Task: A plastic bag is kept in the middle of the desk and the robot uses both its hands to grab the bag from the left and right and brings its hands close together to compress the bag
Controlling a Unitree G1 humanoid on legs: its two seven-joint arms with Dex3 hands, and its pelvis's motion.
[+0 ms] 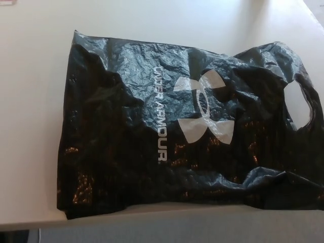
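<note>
Bag: we are looking at a black Under Armour plastic bag [172,136] lying flat and crinkled across the middle of the pale desk [35,101], its printed side facing up.
Handle: we are seeing the cut-out handle hole [299,105] at the right end, with the desk showing through it.
Near edge: the bag's near side is reaching the desk's near edge [152,215], with its right part looking to overhang.
Hands: we are seeing neither the left nor the right robot hand, so we cannot tell how open either one is or whether it is holding anything.
Contents: we are seeing no clear bulge, only creases and a puffed fold near the right; whether anything is inside, we cannot tell.
Risk, slip: we are judging the glossy film likely to slide under the fingers instead of bunching.
Risk, drop: a lopsided push could be dragging the bag off the near edge.
Risk, snag: a right finger could be catching in the handle hole.
</note>
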